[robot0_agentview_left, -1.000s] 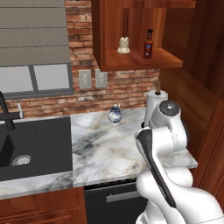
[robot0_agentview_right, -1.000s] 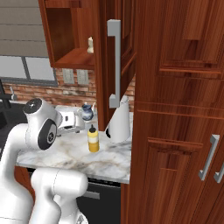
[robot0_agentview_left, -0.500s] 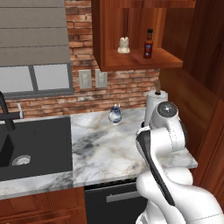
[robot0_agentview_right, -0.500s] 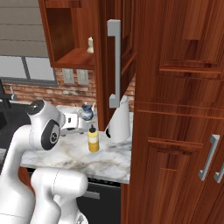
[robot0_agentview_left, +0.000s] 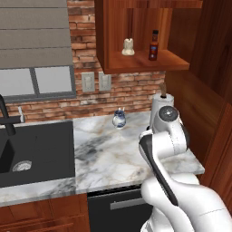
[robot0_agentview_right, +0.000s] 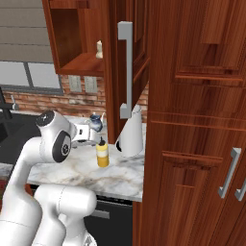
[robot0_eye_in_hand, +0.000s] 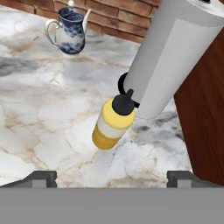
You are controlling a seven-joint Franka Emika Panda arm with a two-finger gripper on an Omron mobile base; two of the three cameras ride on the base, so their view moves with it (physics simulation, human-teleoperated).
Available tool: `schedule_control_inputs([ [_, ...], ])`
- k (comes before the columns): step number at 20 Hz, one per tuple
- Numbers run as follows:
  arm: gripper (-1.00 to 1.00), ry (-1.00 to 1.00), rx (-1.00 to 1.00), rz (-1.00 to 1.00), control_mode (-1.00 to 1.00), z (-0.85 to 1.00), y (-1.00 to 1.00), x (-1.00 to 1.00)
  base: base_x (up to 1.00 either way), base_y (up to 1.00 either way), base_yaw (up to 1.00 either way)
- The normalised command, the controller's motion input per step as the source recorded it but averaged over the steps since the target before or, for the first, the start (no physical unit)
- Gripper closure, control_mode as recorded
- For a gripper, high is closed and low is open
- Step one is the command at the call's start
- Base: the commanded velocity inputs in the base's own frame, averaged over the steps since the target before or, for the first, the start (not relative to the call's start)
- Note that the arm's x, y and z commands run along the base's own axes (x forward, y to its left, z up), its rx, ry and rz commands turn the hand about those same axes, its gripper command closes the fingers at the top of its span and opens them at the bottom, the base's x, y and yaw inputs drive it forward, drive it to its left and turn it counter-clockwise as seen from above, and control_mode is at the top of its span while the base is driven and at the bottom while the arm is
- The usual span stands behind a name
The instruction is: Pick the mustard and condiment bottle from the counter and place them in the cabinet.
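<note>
The mustard [robot0_eye_in_hand: 113,124], a yellow squeeze bottle with a dark top, stands upright on the marble counter [robot0_eye_in_hand: 48,109] just in front of the paper-towel roll. My gripper [robot0_eye_in_hand: 111,178] is open, its fingertips [robot0_eye_in_hand: 42,177] set wide apart on either side of the bottle and short of it, touching nothing. From the right base view the mustard [robot0_agentview_right: 102,153] stands just beyond my hand. The condiment bottle [robot0_agentview_left: 154,45], dark with a red label, stands upright on the shelf of the open cabinet [robot0_agentview_left: 108,41].
A white paper-towel roll [robot0_eye_in_hand: 175,57] stands right behind the mustard, next to the tall wood panelling. A blue-and-white teapot [robot0_eye_in_hand: 70,33] sits by the brick wall. A pale figurine [robot0_agentview_left: 128,46] shares the shelf. The open cabinet door [robot0_agentview_right: 126,72] hangs above the counter. A black sink [robot0_agentview_left: 31,149] lies left.
My arm has eased slightly toward the mustard. The bottles, roll and teapot have stayed where they were.
</note>
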Motion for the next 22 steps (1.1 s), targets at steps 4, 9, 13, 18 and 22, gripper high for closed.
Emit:
schedule_control_inputs([
  [4,-1.0,0.0,0.0,-0.02,-1.0,-0.19,-0.17,0.26,0.0,0.0,0.0],
  [9,-1.0,0.0,0.0,-0.02,-1.0,-0.19,-0.15,0.21,0.0,0.0,0.0],
  [13,-1.0,0.0,0.0,-0.02,-1.0,-0.19,-0.12,0.23,0.0,0.0,0.0],
  [18,-1.0,0.0,0.02,-0.01,-1.0,-0.17,-0.06,0.22,0.0,0.0,0.0],
  [22,-1.0,0.0,0.05,0.0,-1.0,-0.19,-0.04,0.13,0.0,0.0,0.0],
])
